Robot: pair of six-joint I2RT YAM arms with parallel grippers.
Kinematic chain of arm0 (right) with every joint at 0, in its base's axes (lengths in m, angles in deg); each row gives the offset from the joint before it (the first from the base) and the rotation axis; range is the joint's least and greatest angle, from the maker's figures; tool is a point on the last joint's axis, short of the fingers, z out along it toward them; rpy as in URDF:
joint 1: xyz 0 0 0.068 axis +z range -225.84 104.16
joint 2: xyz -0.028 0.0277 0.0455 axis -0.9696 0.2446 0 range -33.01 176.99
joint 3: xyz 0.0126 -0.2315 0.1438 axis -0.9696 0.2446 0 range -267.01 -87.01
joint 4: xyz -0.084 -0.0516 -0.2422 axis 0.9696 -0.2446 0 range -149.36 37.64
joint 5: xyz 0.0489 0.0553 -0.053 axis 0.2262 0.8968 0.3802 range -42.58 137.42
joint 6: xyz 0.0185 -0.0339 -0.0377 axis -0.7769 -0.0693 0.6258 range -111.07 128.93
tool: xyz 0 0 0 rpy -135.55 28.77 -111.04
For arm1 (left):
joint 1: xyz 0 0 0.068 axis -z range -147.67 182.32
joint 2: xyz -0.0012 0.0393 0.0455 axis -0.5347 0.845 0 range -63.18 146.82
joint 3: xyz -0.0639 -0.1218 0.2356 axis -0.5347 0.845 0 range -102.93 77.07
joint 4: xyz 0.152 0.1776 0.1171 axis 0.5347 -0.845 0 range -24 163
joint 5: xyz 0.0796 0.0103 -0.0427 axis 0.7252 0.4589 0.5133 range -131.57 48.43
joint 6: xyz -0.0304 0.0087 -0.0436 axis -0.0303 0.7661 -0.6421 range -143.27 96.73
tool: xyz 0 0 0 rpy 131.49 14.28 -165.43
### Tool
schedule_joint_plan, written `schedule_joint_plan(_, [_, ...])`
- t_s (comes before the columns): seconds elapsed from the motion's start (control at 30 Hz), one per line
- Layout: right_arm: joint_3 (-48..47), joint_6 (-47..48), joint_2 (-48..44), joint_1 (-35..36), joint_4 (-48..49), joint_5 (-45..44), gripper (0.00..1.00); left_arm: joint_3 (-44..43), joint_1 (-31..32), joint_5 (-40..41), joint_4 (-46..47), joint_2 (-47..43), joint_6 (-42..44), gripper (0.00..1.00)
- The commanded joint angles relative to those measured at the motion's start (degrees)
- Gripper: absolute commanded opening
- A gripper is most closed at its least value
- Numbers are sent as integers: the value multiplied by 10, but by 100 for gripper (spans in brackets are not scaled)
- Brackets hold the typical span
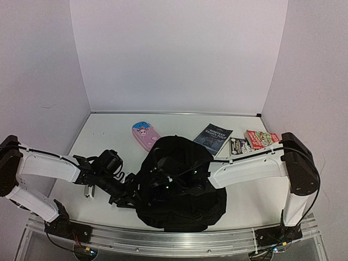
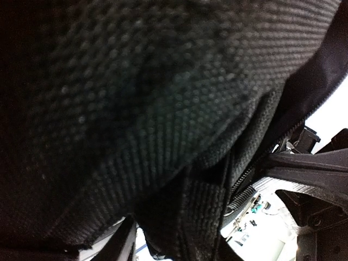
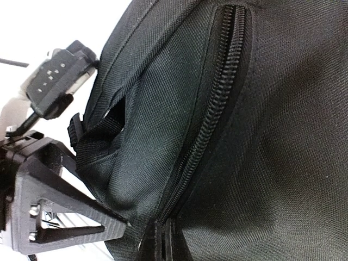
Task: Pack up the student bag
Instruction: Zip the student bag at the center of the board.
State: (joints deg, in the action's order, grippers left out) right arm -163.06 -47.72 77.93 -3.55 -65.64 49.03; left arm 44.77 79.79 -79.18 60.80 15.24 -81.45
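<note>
The student bag [image 1: 185, 209], a black backpack, lies on the counter [image 1: 106, 136] at its near edge, between the two arms. The left pincer [image 1: 122, 194] is at the bag's left side, jaws partly apart around a fold of black mesh fabric, with light showing on both sides of the fold. The right pincer [image 3: 163, 240] is fully closed, its tips at the lower end of an open zipper [image 3: 217, 109]; whether it pinches anything I cannot tell. Behind the bag lie a pink pencil case [image 1: 145, 136], a dark book [image 1: 213, 138] and a red packet [image 1: 261, 138].

Black woven student bag [image 1: 182, 187], pink-and-blue pencil case [image 1: 145, 135], dark blue book [image 1: 213, 138], red packet [image 1: 261, 138]
</note>
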Motion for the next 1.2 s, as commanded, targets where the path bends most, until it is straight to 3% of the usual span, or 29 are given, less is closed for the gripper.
schedule_joint_plan(0.0, [-11, 7, -15, 0, 14, -16, 0, 12, 0, -23, 49, 7, -11, 32])
schedule_joint_plan(0.2, [-15, 17, -30, 0, 15, -49, 0, 15, 0, -21, 57, 13, -12, 7])
schedule_joint_plan(0.3, [-20, 23, -32, 0, 15, -64, 0, 16, 0, -17, 55, 10, -10, 1])
schedule_joint_plan(0.73, [-75, 49, -20, -21, -40, -194, 0, 13, -1, -3, 25, 1, 7, 0])
schedule_joint_plan(1.17, [-149, 116, 24, -129, -47, -246, 0, 0, 0, 11, -6, -6, 11, 0])
